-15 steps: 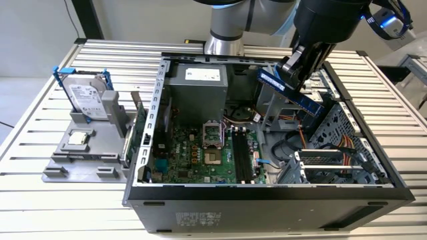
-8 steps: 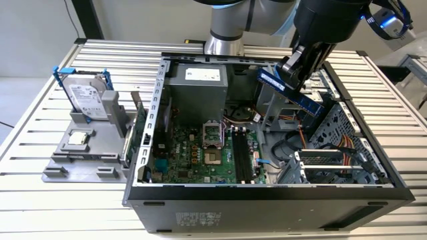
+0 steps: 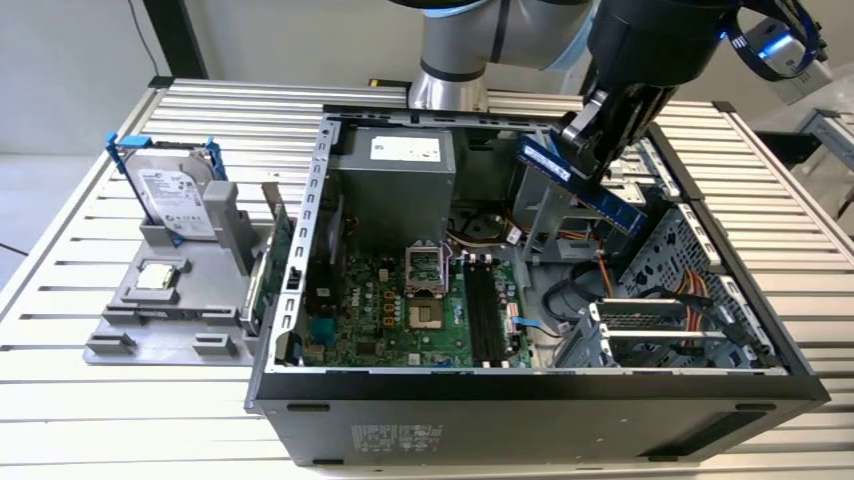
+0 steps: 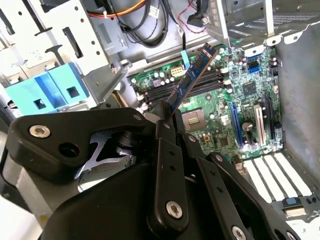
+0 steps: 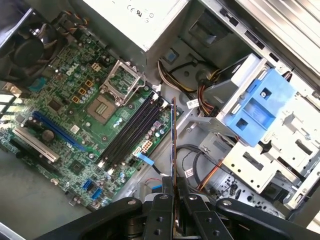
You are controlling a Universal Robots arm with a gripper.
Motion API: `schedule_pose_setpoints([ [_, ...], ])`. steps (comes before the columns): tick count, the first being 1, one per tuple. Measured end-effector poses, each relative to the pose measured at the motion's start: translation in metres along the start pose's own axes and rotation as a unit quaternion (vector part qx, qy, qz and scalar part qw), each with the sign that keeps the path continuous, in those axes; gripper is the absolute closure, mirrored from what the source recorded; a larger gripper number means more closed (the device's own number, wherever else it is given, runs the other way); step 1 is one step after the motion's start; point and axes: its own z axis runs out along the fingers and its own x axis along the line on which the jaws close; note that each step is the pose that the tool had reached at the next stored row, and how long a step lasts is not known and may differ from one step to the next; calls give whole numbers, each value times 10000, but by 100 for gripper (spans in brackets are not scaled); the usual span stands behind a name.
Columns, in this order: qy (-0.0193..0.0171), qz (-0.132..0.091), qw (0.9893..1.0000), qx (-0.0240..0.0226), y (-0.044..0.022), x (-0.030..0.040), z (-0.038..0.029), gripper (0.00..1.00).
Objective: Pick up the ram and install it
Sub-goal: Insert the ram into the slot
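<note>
Middle of the case (image 3: 534, 410), the memory slots (image 3: 487, 312) run lengthwise on the motherboard (image 3: 380, 300). Toward the exterior view's right, the gripper (image 3: 587, 158) clamps the ram (image 3: 547, 160) above that side, stick slanted downward, slots below and leftward.

The exterior view looks down from well off onto the open computer case (image 3: 534, 390) on its slatted table (image 3: 80, 430), while both wrist views sit close behind the gripper (image 5: 173, 186), facing along the clamped ram (image 5: 173, 145) toward the motherboard (image 5: 75, 110), which all three views share.
</note>
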Motion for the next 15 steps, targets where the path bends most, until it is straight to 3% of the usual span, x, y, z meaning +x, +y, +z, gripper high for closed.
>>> schedule_pose_setpoints([
  [15, -10, 335, 9994, 25, 0, 0, 0, 100],
])
